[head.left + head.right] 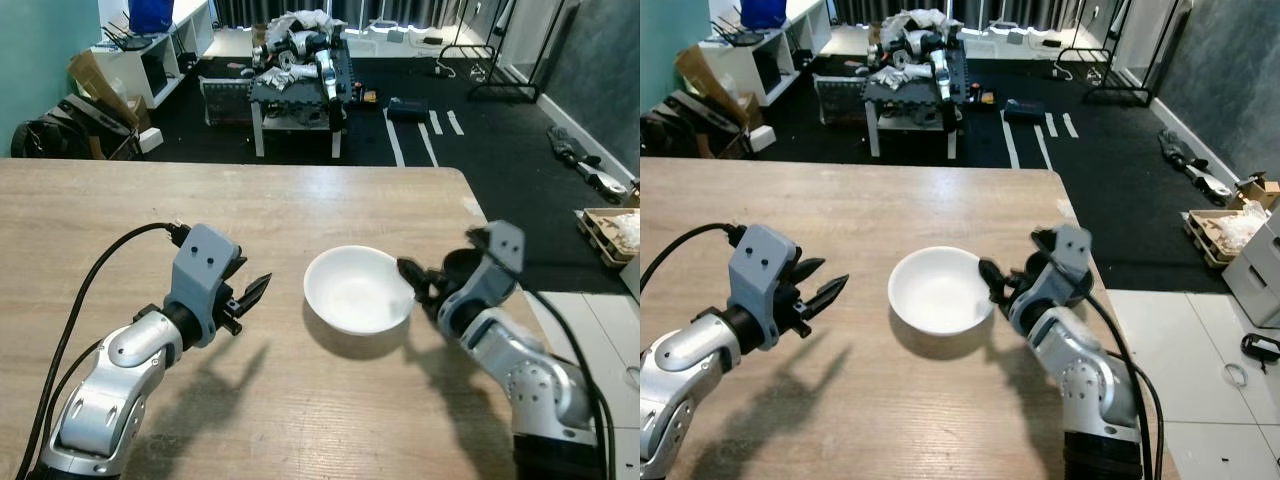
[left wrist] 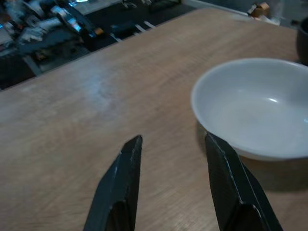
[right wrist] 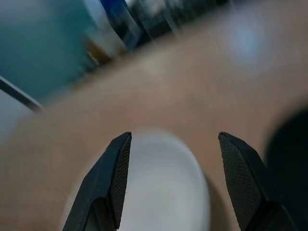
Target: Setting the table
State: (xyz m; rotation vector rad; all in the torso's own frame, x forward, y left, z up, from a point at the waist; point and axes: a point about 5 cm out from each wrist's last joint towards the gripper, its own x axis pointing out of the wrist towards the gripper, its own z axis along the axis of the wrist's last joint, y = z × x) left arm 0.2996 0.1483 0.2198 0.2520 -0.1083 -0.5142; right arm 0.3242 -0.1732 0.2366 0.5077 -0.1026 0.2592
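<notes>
from the head camera i see the round white ceramic bowl (image 1: 358, 289) upright on the light wooden table (image 1: 120, 200), mouth up, so it has no long axis to line up with. my right gripper (image 1: 418, 283) sits just beside its rim, fingers spread, nearer than my left gripper (image 1: 246, 298), which hovers off the opposite side. left wrist view: jaws apart, bowl ahead and to one side. right wrist view, blurred: jaws wide, bowl straight ahead between them.
</notes>
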